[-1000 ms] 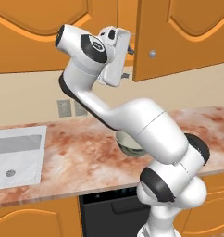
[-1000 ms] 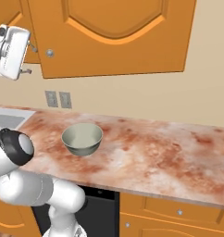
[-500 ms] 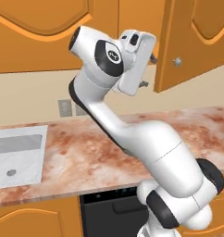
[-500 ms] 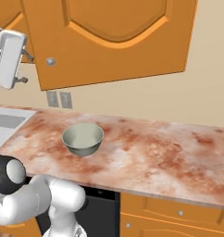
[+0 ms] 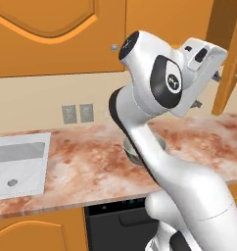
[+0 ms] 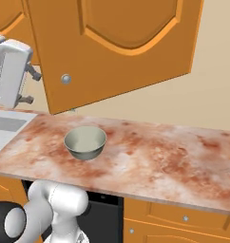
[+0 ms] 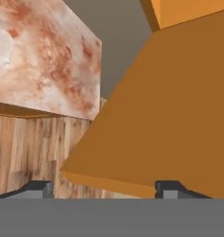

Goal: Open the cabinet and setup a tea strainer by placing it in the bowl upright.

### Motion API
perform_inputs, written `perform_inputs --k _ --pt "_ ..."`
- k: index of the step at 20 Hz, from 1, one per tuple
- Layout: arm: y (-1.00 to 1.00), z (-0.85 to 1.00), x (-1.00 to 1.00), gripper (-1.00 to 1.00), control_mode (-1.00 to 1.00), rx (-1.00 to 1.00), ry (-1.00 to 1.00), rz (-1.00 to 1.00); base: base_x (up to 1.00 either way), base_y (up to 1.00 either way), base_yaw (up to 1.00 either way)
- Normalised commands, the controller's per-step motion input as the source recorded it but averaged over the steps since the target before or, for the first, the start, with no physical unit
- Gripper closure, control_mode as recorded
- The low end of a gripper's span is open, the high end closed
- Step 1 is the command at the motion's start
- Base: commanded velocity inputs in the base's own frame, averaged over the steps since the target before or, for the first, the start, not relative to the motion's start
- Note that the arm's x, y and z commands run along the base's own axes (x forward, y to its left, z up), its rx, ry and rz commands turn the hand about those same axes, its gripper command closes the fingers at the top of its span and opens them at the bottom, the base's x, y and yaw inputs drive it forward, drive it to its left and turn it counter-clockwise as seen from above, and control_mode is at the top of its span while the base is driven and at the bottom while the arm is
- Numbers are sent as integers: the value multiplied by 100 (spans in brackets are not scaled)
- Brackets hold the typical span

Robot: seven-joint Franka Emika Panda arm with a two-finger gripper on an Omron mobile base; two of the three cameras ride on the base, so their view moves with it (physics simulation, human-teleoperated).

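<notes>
Cabinet (image 6: 121, 42): the right door hangs swung out over the counter (image 6: 150, 161), its round silver knob (image 6: 65, 79) at the lower corner on the free edge. In the left base view that door (image 5: 230, 54) shows edge-on at the right, with the closed left door (image 5: 52, 34) and its knob (image 5: 114, 47) beside it.

Gripper (image 7: 104, 187): raised at cabinet height, just beside the free edge of the open door. In the hand view the two dark finger tips (image 7: 37, 187) stand wide apart, nothing between them; the door's orange inner face and free edge fill the space ahead. In the right base view the white hand (image 6: 11, 71) sits at the left, near the knob but apart from it.

Bowl (image 6: 85, 141): pale grey-green, upright on the counter, toward the front-left part, below the open door. Looks empty. In the left base view it is mostly hidden behind the arm, a sliver of rim (image 5: 130, 147) showing.

Sink (image 5: 17, 162): set into the counter's left end.

Tea strainer: cannot tell where it is; the cabinet's inside is partly hidden by the arm.
</notes>
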Motion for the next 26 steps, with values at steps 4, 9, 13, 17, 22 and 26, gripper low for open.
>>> perform_inputs --k 4,9,13,17,22,26 --pt "-100 0 -94 -100 -100 7 -15 -11 0 0 0" --pt "-100 0 -87 -100 -100 8 -13 -10 0 0 0" --pt "-100 0 -78 -100 -100 7 -12 -10 0 0 0" --pt "-95 0 -48 -100 -100 7 -5 -6 0 0 0" --pt "-7 13 -89 -100 -100 -2 -9 0 0 0 0" --pt "31 20 -86 -100 -100 -11 -12 -2 0 0 0"
